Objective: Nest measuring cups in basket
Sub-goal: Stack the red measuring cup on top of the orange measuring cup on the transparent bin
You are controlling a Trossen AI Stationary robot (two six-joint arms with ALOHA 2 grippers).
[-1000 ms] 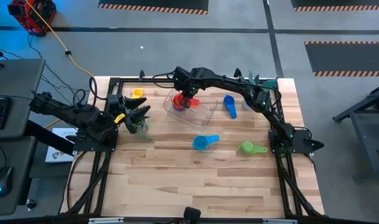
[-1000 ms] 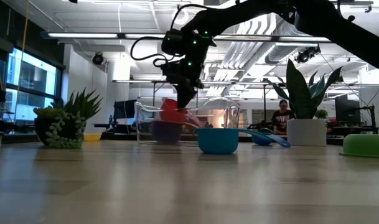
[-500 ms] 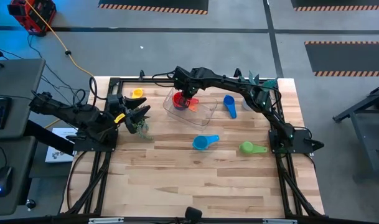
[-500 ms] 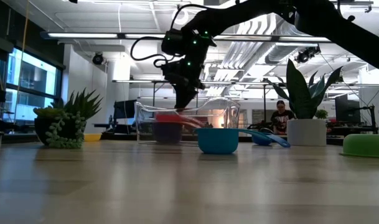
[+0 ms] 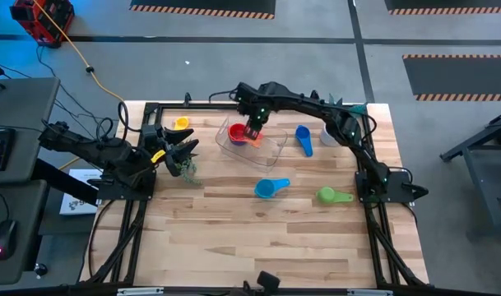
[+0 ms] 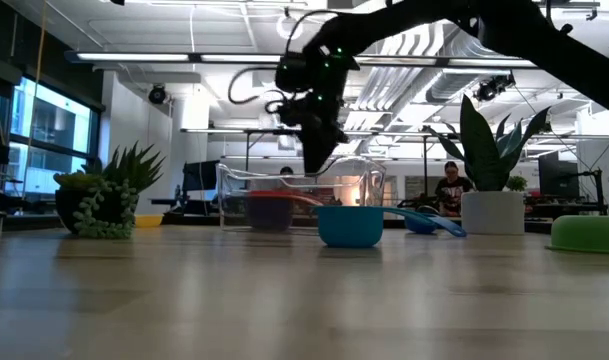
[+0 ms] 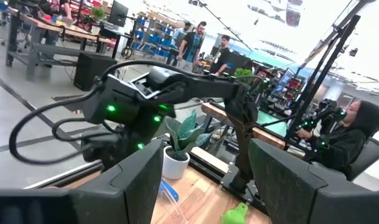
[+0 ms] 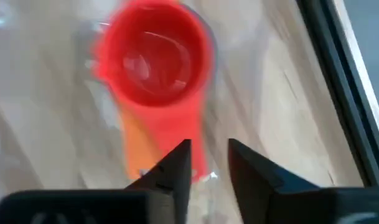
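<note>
Right gripper (image 5: 252, 131) above the clear basket (image 5: 271, 148), jaws slightly parted, nothing between them; red cup (image 8: 153, 59) lying free in the basket directly under it, an orange cup's handle (image 8: 136, 149) showing beneath the red handle, so nested. Red handle runs back toward the gripper in the right wrist view.

Left gripper (image 7: 201, 180) parked at the desk's left edge beside a small potted plant (image 5: 181, 163), jaws part open, empty.

Cups not yet in: light blue cup (image 5: 271, 188) on the desk just in front of the basket; blue cup (image 5: 303, 140) just beside the basket's right side, long axis roughly front-to-back; green cup (image 5: 332, 196) further right and forward, handle pointing right; yellow cup (image 5: 181, 124) near the back left, close to the left arm. Probably next: one of the three right-side cups, all nearer the right arm; blue the closest to the right gripper. Yellow better placed for the left arm.

Light wood desk (image 5: 258, 238), otherwise bare in front. Tall plant in a white pot (image 6: 492, 210) at back right. Open workshop behind, a person seated far off in the low view.
</note>
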